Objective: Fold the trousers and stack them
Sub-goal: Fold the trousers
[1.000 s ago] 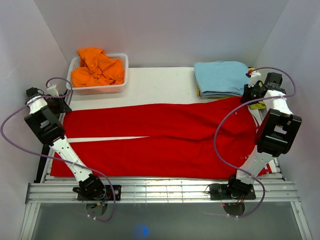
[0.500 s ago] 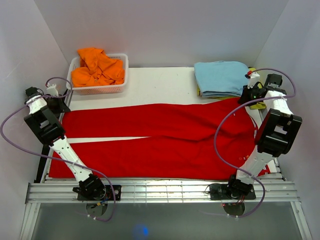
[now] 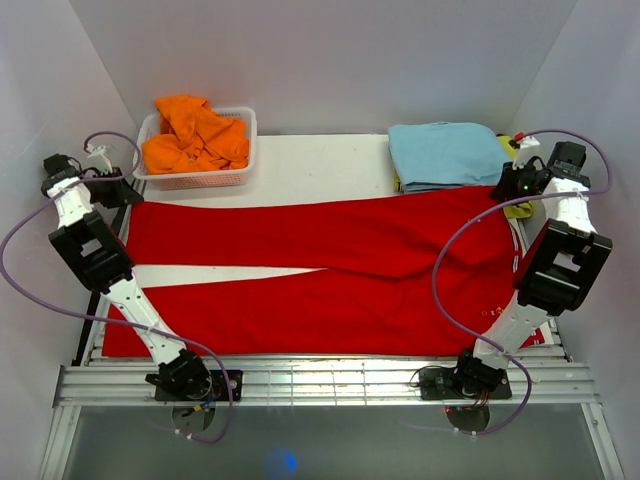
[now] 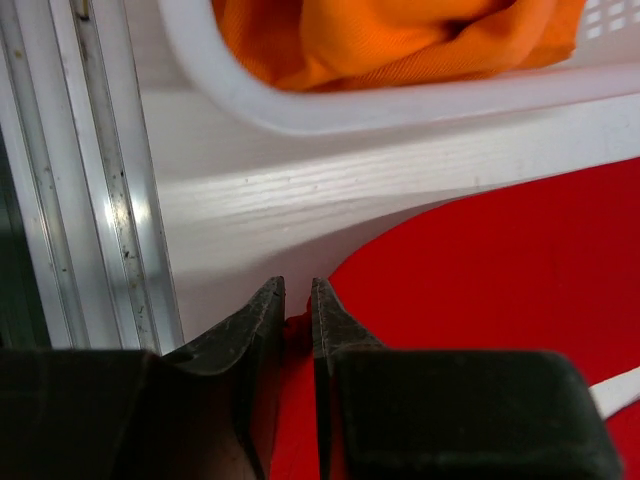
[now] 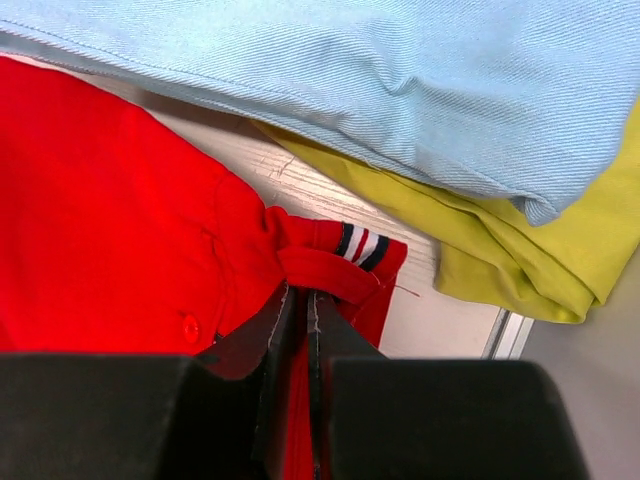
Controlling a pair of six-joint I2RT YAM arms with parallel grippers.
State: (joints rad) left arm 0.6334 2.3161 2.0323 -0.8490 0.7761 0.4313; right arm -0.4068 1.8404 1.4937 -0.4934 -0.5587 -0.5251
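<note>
The red trousers [image 3: 330,270] lie spread across the white table, legs pointing left, waist at the right. My left gripper [image 3: 118,192] is shut on the far leg's cuff at the far left; in the left wrist view red cloth [image 4: 480,270] is pinched between the black fingers [image 4: 258,320]. My right gripper [image 3: 505,187] is shut on the waistband's far corner at the right; in the right wrist view the striped waistband [image 5: 362,246] bunches just past the fingertips [image 5: 330,315]. Both held corners are lifted slightly and drawn toward the back.
A white basket [image 3: 240,178] with an orange garment [image 3: 192,132] stands at the back left, close to my left gripper. A folded light blue garment [image 3: 443,153] lies on a yellow-green one [image 3: 516,208] at the back right, next to my right gripper.
Both grippers have moved toward the back of the table with the trousers' far edge. The far leg has shifted back, widening the white gap between the legs.
</note>
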